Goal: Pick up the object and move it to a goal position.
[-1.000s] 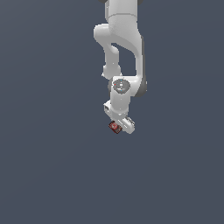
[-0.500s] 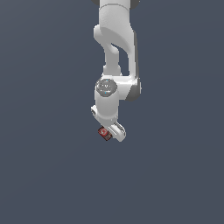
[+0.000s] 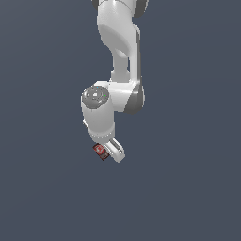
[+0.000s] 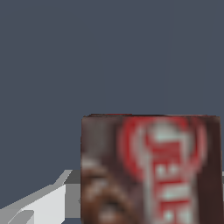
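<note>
In the exterior view, a smooth, glossy white arm is seen reaching down over a flat grey-blue backdrop, and a tiny boxy red-brown object is gripped at the gripper. In the wrist view, the object is shown close up, blurred, with a flat brown face and red-and-whitish markings, beside a pale finger.
</note>
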Robot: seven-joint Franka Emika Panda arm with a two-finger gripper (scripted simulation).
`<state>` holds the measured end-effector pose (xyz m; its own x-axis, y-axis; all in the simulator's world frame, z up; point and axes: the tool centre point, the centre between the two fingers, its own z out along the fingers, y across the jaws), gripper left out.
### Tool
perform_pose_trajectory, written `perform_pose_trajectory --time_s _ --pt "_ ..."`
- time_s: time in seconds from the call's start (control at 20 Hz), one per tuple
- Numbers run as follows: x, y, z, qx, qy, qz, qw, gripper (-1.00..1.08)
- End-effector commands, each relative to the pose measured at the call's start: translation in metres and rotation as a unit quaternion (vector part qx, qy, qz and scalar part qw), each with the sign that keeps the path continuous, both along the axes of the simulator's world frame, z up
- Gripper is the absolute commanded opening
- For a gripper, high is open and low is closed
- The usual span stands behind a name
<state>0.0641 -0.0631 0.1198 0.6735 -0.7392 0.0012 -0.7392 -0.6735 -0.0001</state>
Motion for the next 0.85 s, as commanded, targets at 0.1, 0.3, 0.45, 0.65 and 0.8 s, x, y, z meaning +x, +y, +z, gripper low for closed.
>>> perform_pose_trajectory --time_s 0.1,0.3,0.45,0.65,0.8 --pt "0.016 -0.012 0.01 0.0 0.0 0.0 1.0 -1.0" --pt "0.025 -0.019 0.015 0.0 0.0 0.0 1.0 -1.0" --pt "0.03 -0.022 0.018 0.0 0.0 0.0 1.0 -1.0" --pt "0.032 -0.024 0.019 0.0 0.0 0.0 1.0 -1.0" --pt "0.032 -0.024 0.019 0.0 0.0 0.0 1.0 -1.0"
